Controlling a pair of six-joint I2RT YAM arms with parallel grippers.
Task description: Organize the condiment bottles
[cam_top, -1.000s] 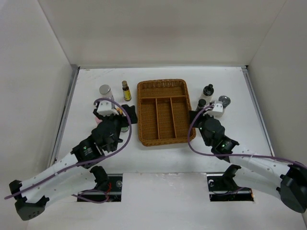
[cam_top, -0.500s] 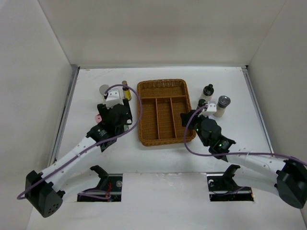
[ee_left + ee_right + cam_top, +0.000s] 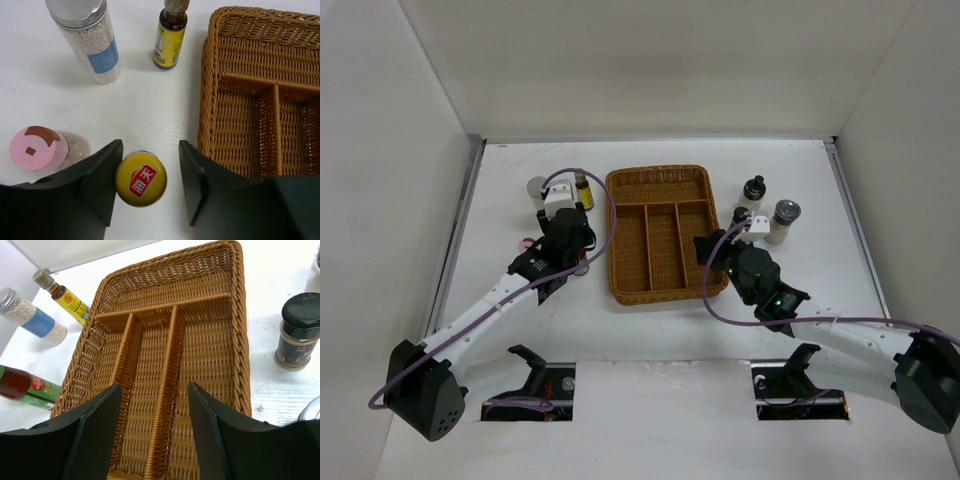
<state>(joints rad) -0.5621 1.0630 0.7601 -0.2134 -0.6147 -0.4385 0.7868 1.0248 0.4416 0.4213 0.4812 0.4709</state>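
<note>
Bright, even, diffuse light from above. Faint soft shadows beside silver-lidded white jar [image 3: 87,45] and dark yellow-label bottle [image 3: 169,40] on white surface [image 3: 145,105]. Dull sheen on jar lid. Wrist views crisp; left pincer [image 3: 150,146] dark, low detail. Overhead view softer.

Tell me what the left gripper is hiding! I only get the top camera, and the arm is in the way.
Observer: A bottle with a yellow cap and a red logo on top. It sits between the fingers of the left gripper.
Operator: Is anything next to it?
Observer: Yes, a pink-lidded jar stands close beside it, on the side away from the tray.
Operator: Has the right gripper got anything?
Observer: No. The right gripper is open and empty, above the tray.
</note>
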